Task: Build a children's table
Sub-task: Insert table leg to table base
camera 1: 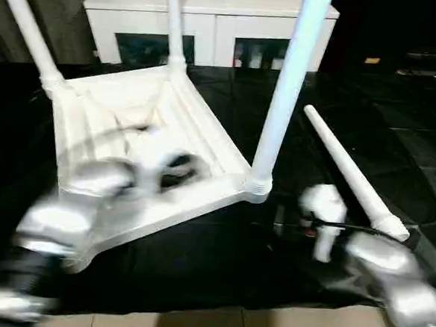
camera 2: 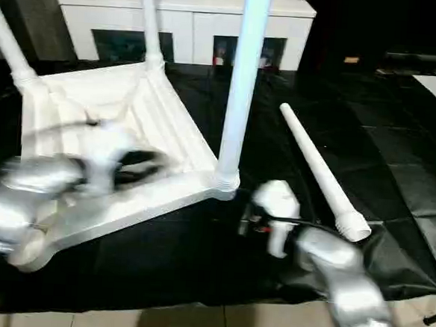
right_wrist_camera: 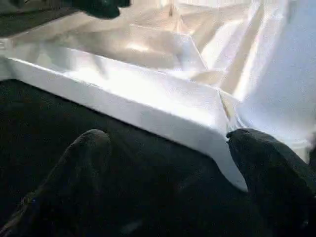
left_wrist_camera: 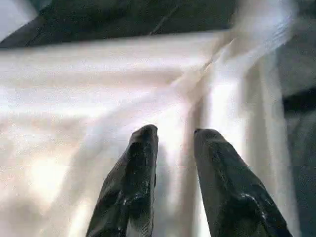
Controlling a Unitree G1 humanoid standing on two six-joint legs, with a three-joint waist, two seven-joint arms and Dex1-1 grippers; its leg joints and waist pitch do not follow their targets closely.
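The upturned children's table fills the frame's left, three legs seated. The fourth leg lies right of centre. The spread right tool should take it; the left tool, slightly parted, moves over the table's underside.
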